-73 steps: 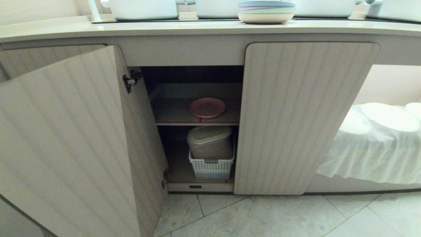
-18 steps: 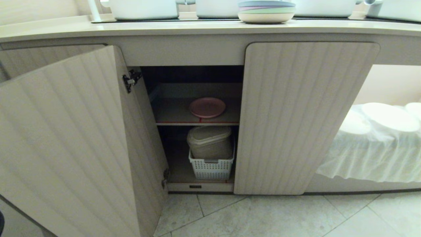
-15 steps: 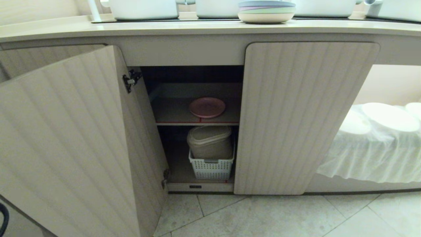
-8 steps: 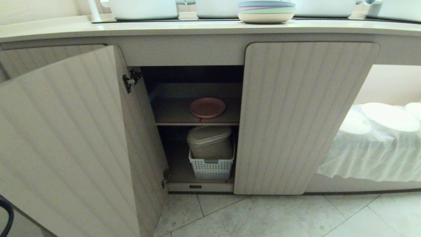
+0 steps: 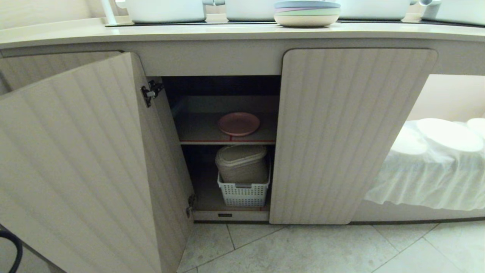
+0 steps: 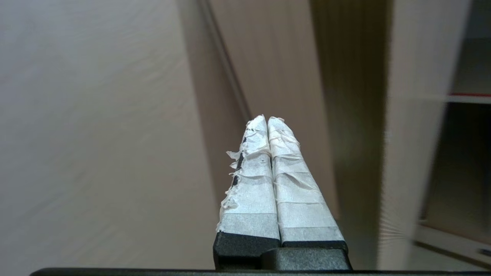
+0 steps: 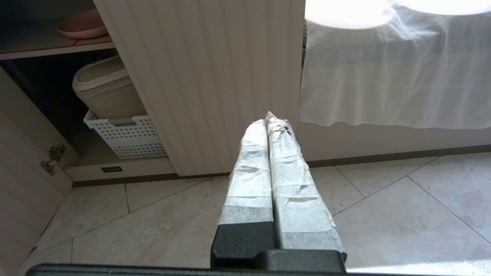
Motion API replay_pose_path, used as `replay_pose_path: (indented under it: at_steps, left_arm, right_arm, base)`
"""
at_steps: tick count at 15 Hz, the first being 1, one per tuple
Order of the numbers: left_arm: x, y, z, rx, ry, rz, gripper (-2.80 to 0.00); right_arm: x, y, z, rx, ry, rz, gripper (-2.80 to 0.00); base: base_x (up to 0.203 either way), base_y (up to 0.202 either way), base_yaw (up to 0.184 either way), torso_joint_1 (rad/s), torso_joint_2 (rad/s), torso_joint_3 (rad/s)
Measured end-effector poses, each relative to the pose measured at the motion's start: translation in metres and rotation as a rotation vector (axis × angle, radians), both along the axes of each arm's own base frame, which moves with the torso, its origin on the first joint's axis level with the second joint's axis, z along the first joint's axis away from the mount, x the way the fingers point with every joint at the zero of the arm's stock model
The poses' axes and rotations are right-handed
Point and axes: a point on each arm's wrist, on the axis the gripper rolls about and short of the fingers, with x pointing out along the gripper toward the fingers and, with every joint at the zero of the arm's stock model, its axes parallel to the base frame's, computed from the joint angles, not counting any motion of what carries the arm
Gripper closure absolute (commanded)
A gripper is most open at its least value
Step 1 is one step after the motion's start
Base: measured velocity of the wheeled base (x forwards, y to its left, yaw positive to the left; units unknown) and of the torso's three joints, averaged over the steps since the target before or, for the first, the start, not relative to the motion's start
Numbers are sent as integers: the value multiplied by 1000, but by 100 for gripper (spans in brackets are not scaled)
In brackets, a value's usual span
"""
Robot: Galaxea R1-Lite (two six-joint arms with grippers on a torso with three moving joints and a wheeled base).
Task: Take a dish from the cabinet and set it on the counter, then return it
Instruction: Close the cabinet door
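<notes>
Dish (image 5: 238, 123), round, shallow, matte pink plastic, flat on the red-edged inner shelf (image 5: 227, 142) of the beige fluted wood-look cabinet (image 5: 352, 132), not yet touched. Left gripper (image 6: 267, 122), white-taped fingers pressed together and empty, low beside the swung-open left door (image 5: 75, 167), well apart from the plate. Right gripper (image 7: 270, 120), likewise closed on nothing, parked low over the pale tiled floor (image 5: 322, 250) before the shut right door.

Risks, as judged from here: clipping the open door's edge or the black hinge (image 5: 151, 92) on the way in; fingers closed at arrival, so pushing the plate back across the smooth shelf instead of pinching its thin rim; a weak rim pinch letting it tilt and drop onto the beige lidded container (image 5: 242, 163) in the white perforated basket (image 5: 244, 193) below.

Above, long cream-beige countertop (image 5: 75, 36) with a blue-topped stack of pastel plates (image 5: 307, 13) and white pots (image 5: 166, 10). Rightward, open recess with white-draped plates (image 5: 447, 136).
</notes>
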Motion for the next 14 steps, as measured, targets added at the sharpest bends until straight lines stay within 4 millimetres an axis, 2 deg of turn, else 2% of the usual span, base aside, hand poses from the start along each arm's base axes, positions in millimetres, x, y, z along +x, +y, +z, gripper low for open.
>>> replay_pose_path:
  at_steps: [14]
  left_arm:
    - [3, -8, -9, -93, -7, -143, 0]
  right_arm:
    - [0, 0, 0, 0, 0, 0, 0]
  base:
    - [0, 0, 0, 0, 0, 0]
